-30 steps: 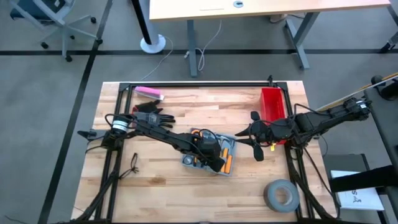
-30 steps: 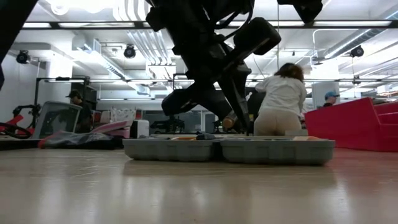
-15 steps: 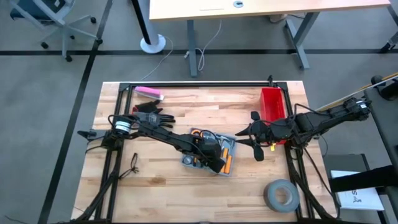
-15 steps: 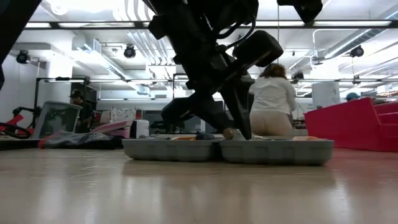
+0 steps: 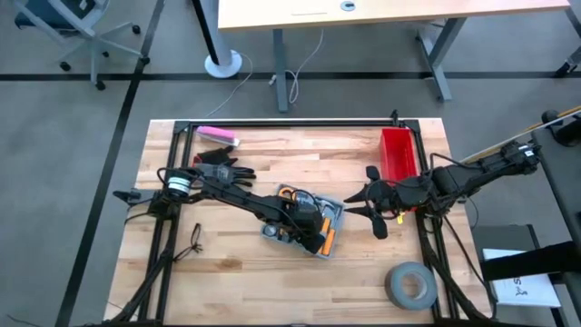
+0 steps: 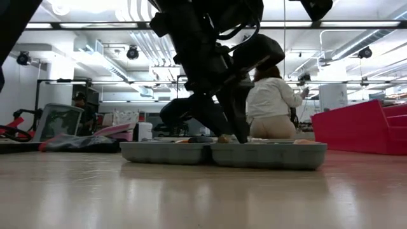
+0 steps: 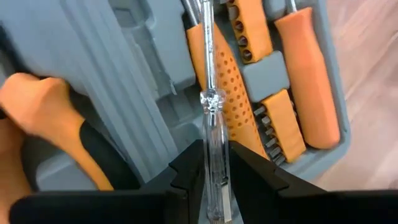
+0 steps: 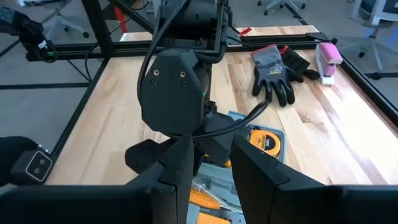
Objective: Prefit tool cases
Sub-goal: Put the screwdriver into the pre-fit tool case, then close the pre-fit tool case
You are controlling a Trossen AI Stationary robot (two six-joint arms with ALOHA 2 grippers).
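Near the middle of the tabletop (image 5: pixel 227 272) lies the case (image 5: pixel 334 218), opened flat, both halves up. The left gripper (image 7: pixel 214 168) is down over it, fingers closed on a clear-handled screwdriver (image 7: pixel 211 118) whose steel shaft lies across an orange tool handle, probably so the tool can be pressed into its seat. The right gripper (image 5: pixel 363 206) hovers just beside the case, near the red bin (image 5: pixel 399 150), fingers slightly apart and empty, seemingly waiting. Grey-blue plastic with rounded corners, the case holds orange-handled tools and a bit holder in grey recesses.
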